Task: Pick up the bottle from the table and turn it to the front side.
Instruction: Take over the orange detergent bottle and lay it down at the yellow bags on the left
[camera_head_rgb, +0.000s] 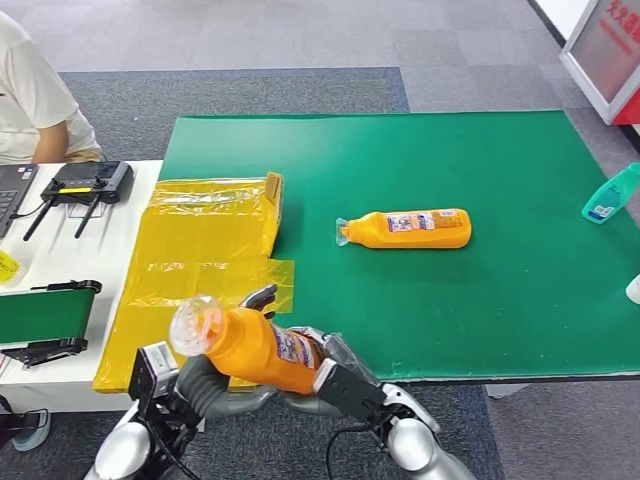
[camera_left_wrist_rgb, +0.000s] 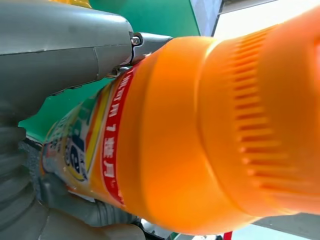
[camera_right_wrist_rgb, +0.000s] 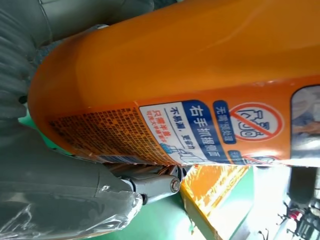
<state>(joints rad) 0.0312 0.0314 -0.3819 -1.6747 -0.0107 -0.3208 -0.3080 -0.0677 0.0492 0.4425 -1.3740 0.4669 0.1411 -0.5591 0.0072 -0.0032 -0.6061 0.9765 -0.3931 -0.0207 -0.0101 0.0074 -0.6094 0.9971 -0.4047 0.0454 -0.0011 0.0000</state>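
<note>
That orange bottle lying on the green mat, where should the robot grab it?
Probably around the middle of the orange bottle, coming from above with fingers across its width. It lies on its side on the green mat, clear cap pointing left, and the straight labelled body is broader than the narrow neck.

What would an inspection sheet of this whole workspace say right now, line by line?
Surface: green mat beside a white table.
Job's things: orange bottle held off the table, cap end toward the left arm; second orange bottle lying on the mat.
Clutter: yellow bags, teal bottle at the mat's edge.
Hands: left hand open beside the held bottle, right hand grips it, fingers wrapped around it.
Cables: black ones by the robot's wrists.
Surroundings: a seated person, a black controller, a laptop, grey carpet.
</note>
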